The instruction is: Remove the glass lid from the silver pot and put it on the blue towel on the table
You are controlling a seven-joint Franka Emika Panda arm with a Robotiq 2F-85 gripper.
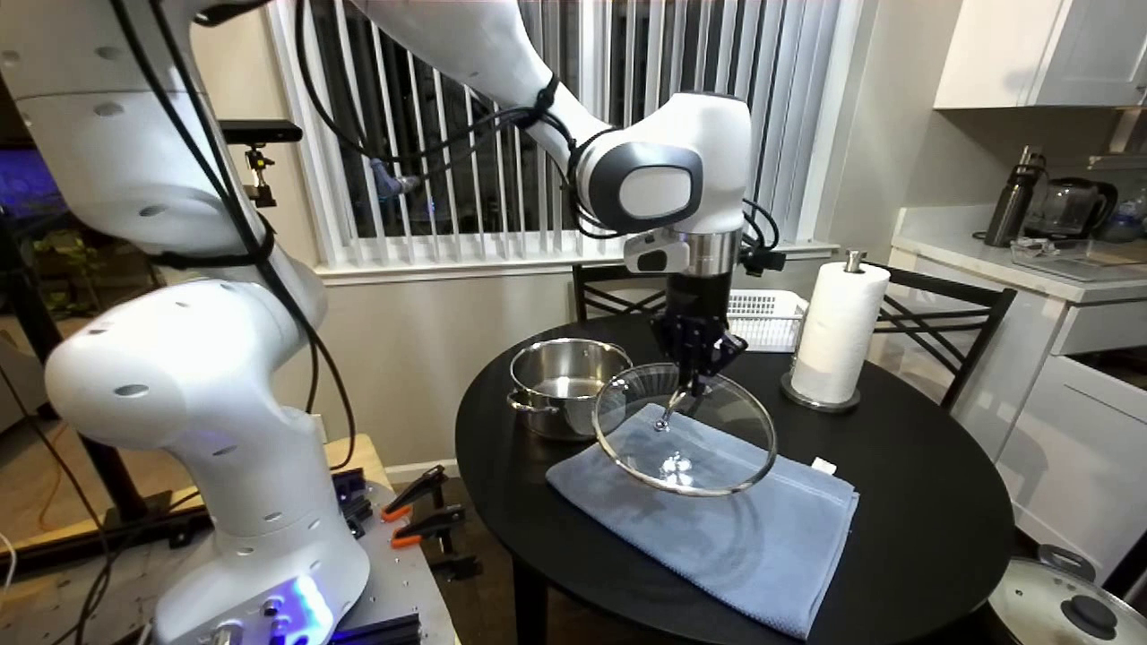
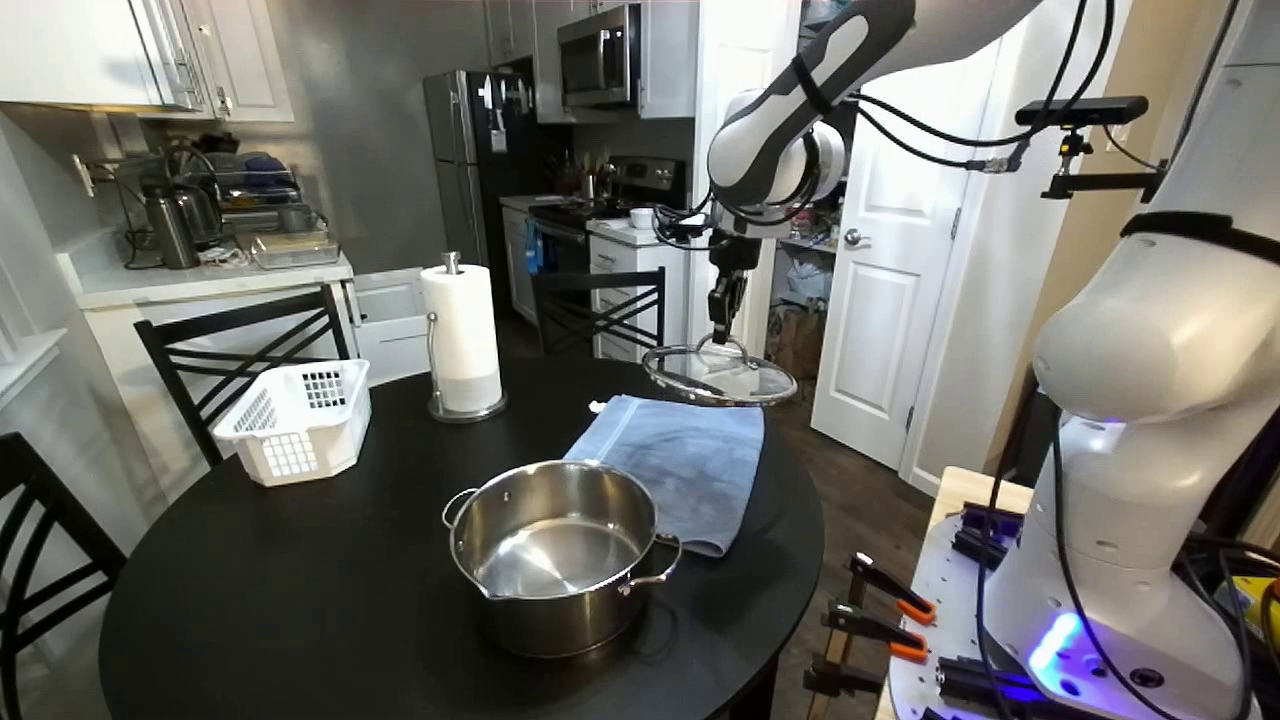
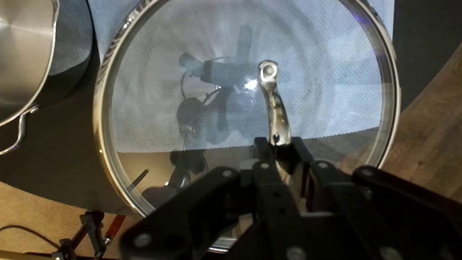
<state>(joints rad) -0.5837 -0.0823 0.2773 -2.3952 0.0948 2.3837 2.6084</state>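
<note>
My gripper [image 3: 281, 141] is shut on the arched metal handle [image 3: 277, 108] of the glass lid [image 3: 325, 90], one finger on each side. In both exterior views the lid [image 1: 685, 448] hangs in the air, a little tilted, above the blue towel [image 1: 780, 555]. A gap separates the lid [image 2: 720, 378] from the cloth in an exterior view. The silver pot [image 2: 560, 622] stands uncovered on the black table [image 2: 290, 580], beside the towel, and its inside looks bare. Part of the pot [image 3: 21, 54] shows at the wrist view's upper left.
A paper towel roll [image 1: 840, 331] stands on the table beyond the towel. Near it is a white basket [image 2: 305, 425]. Black chairs [image 2: 250, 350] surround the table. Clamps [image 1: 430, 524] sit at the edge of the robot's bench. Another lid [image 1: 1066, 609] lies low at the right.
</note>
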